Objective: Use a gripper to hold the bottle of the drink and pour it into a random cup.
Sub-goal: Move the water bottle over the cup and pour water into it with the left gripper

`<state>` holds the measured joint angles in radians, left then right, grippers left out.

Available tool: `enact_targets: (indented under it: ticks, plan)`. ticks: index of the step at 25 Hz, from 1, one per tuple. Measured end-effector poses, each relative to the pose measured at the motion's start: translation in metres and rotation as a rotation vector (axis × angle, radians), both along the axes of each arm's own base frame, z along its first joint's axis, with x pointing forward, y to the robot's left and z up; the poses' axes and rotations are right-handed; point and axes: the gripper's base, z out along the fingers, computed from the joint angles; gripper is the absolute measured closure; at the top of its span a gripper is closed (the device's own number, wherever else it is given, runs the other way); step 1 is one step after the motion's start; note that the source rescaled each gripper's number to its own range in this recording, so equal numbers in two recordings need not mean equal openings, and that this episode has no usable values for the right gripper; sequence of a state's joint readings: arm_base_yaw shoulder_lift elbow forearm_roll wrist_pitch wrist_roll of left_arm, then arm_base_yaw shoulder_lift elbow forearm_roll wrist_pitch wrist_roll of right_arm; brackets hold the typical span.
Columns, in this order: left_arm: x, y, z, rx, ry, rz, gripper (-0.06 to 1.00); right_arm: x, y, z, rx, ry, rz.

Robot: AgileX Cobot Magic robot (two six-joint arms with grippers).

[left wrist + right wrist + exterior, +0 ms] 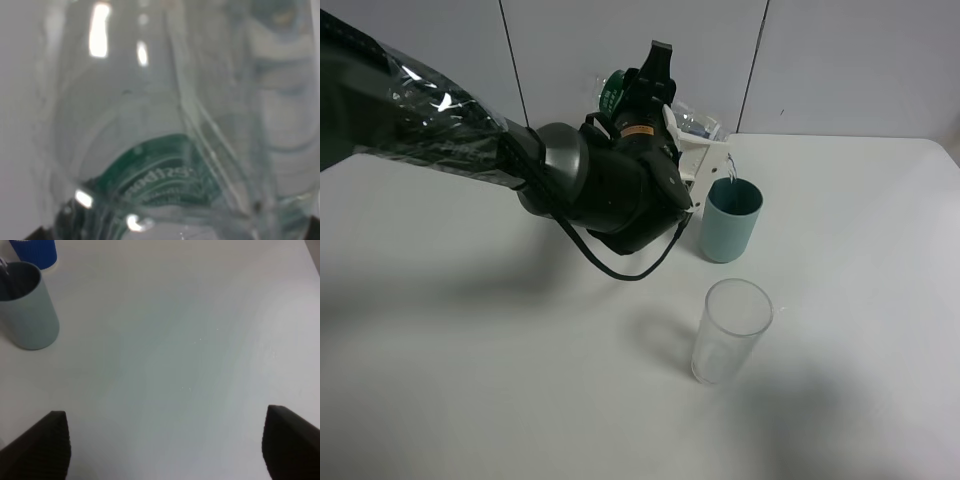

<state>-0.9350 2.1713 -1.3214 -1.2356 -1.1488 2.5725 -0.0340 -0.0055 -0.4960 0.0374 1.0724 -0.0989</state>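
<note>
The bottle (700, 125) seemingly hangs over the cup (730, 225), glass (728, 335) in front.

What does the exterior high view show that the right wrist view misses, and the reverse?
Only exterior high: the left gripper shut on the bottle, which is tipped over the grey-teal cup, and a clear glass standing apart in front. Only right wrist: the right gripper, open over the table, and a blue ribbed object near the cup. Both: the grey-teal cup and the white table.

An upright clear glass (732, 330) and a partly seen blue cup (35, 252) stand on the white table (470, 390).
</note>
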Motion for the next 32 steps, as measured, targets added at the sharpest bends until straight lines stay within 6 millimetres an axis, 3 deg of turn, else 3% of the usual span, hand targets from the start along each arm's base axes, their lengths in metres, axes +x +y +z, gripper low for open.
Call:
enact_targets:
  ticks: [32]
  plan:
    - [0.0005,-0.0003,0.0017,0.076,0.001,-0.001,0.94,0.0,0.0,0.0,0.0,0.0,0.0]
